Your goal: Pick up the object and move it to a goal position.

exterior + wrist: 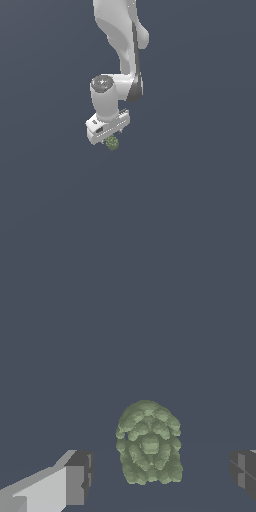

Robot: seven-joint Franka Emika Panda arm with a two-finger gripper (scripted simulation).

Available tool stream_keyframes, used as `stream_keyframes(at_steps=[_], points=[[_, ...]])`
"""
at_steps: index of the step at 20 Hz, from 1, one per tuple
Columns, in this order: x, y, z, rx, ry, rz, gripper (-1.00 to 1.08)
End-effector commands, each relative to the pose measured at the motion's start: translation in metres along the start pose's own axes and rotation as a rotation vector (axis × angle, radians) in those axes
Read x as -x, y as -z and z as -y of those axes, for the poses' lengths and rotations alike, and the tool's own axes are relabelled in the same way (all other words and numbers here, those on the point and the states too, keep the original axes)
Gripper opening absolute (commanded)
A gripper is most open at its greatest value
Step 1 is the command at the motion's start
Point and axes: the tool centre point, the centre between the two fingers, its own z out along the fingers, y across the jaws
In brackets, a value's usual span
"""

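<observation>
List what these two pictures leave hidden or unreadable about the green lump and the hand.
- Exterior view: the hand covers the top of the green lump; the fingers are too small to make out.
- Wrist view: the picture's edges cut off both fingers, so their full shape is unseen.
- Neither view shows whether the lump rests on the floor.

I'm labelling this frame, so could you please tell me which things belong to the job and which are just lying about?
Job:
- lump, sitting between the open fingers, untouched
- gripper, open around the lump

Lying about:
- nothing else shows, only the plain dark ground
</observation>
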Motion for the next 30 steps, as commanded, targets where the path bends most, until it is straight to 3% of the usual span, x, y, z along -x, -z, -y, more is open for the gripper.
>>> stream_keyframes(at_steps=[1, 11, 26, 27, 30], points=[[0.003, -0.002, 0.000, 0.000, 0.026, 0.001, 1.00], [0.006, -0.007, 0.000, -0.001, 0.045, 0.002, 1.00], [0.007, -0.055, 0.000, -0.001, 0.049, 0.002, 1.00], [0.007, -0.055, 0.000, -0.001, 0.049, 0.002, -1.00], [0.007, -0.055, 0.000, -0.001, 0.049, 0.002, -1.00]])
